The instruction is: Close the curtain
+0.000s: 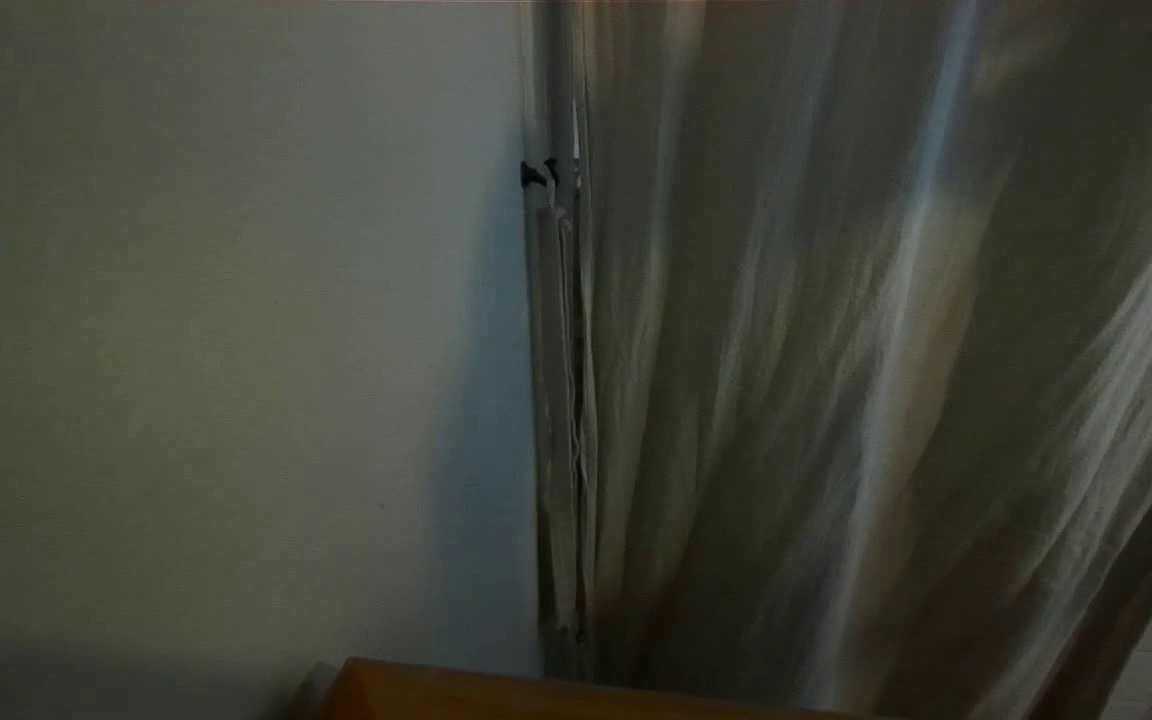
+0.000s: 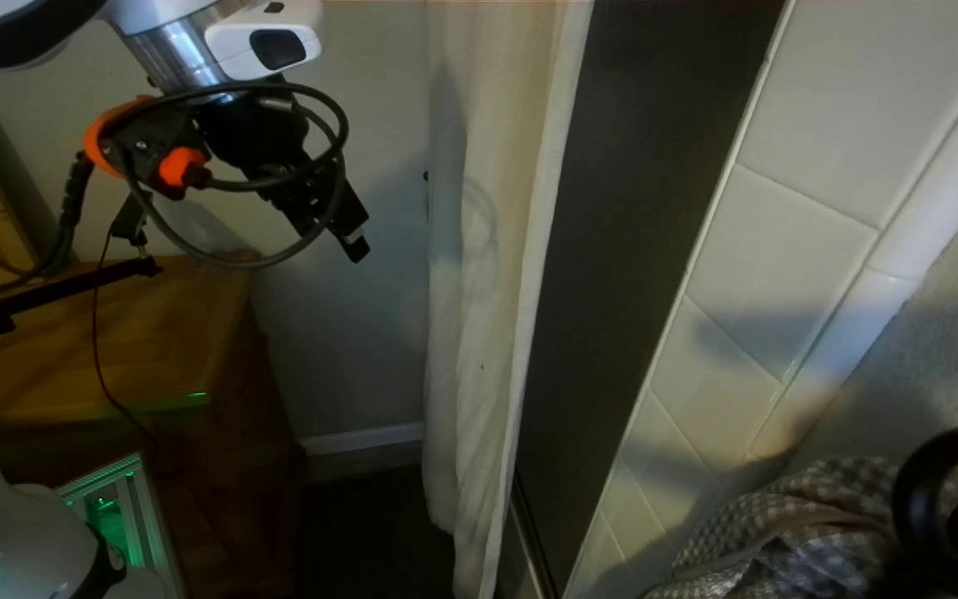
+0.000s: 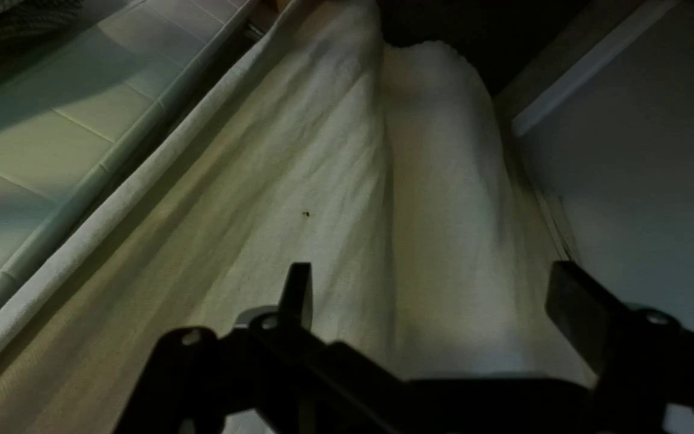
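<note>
The curtain [image 2: 487, 291] is a tall pale grey-beige sheet with soft vertical folds. In an exterior view it hangs bunched beside the grey wall, with a dark opening on its right. It fills the right half of an exterior view [image 1: 796, 330] and the middle of the wrist view [image 3: 347, 181]. My gripper [image 2: 356, 241] is left of the curtain and apart from it in that exterior view, pointing down and to the right. In the wrist view my gripper [image 3: 431, 283] has its black fingers wide apart, with curtain fabric behind the gap and nothing held.
A wooden cabinet [image 2: 138, 333] stands below the arm; its edge also shows in an exterior view [image 1: 496, 690]. White tiles [image 2: 812, 225] line the dark opening. A checkered cloth [image 2: 795, 516] and black curled metal [image 2: 911, 499] are at lower right. A cable [image 2: 321, 241] loops round the wrist.
</note>
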`<state>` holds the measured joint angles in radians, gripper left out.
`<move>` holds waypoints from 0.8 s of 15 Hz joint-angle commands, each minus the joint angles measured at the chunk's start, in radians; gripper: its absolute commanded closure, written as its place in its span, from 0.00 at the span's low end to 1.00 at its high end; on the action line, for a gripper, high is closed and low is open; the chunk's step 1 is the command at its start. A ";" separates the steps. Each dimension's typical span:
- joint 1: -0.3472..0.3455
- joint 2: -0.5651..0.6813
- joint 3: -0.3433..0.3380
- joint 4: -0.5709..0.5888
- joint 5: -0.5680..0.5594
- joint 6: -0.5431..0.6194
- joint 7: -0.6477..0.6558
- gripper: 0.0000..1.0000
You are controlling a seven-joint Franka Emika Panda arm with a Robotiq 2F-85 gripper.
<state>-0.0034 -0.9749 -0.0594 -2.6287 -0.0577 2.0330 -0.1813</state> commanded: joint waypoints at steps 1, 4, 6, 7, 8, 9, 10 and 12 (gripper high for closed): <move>0.018 -0.056 -0.087 -0.025 0.021 0.017 -0.057 0.00; -0.012 -0.099 -0.174 -0.034 -0.021 0.025 -0.157 0.00; -0.029 -0.110 -0.236 -0.027 -0.048 0.056 -0.231 0.00; -0.044 -0.103 -0.264 -0.021 -0.071 0.075 -0.267 0.00; -0.055 -0.095 -0.290 -0.016 -0.085 0.102 -0.290 0.00; -0.067 -0.084 -0.316 -0.012 -0.110 0.135 -0.321 0.00; -0.066 -0.075 -0.351 -0.007 -0.121 0.174 -0.357 0.00; -0.047 -0.060 -0.418 0.002 -0.129 0.246 -0.437 0.00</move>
<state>-0.0665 -1.0520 -0.4004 -2.6308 -0.1556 2.1846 -0.5212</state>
